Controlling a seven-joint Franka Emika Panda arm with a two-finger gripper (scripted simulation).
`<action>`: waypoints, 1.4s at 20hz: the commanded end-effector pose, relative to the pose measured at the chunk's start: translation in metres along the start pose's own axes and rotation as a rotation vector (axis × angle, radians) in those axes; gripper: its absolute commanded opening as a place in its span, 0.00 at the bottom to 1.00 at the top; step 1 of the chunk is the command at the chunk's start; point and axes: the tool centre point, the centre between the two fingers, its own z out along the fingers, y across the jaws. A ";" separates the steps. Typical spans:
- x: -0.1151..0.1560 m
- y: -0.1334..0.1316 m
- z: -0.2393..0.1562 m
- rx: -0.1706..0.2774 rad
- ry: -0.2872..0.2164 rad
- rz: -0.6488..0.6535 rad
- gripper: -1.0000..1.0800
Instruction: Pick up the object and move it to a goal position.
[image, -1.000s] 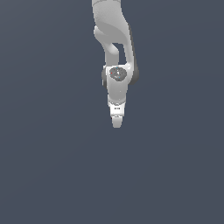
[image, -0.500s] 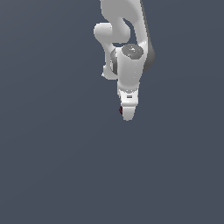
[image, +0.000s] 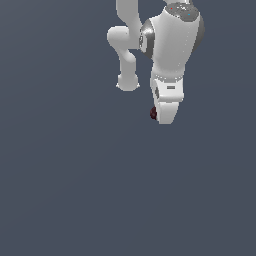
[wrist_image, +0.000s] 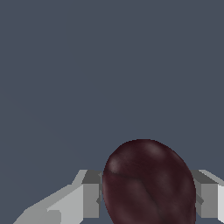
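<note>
The white gripper (image: 165, 116) hangs from the arm in the upper part of the exterior view, toward that view's right, over a plain grey-blue surface whose edges lie out of sight. The dark maroon, slightly bumpy ball (wrist_image: 148, 183) sits between its two fingers (wrist_image: 89, 197), which press against it from both sides. In the exterior view only a sliver of the ball (image: 153, 113) peeks out beside the fingertip.

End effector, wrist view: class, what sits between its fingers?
A dark maroon ball sits between the end effector fingers. Its lower part runs out of frame, and the contact faces are covered by the ball itself.
</note>
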 end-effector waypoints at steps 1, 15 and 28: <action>0.011 0.005 -0.025 0.000 0.000 0.001 0.00; 0.060 0.033 -0.136 0.000 -0.001 0.005 0.00; 0.084 0.049 -0.190 -0.001 -0.002 0.007 0.00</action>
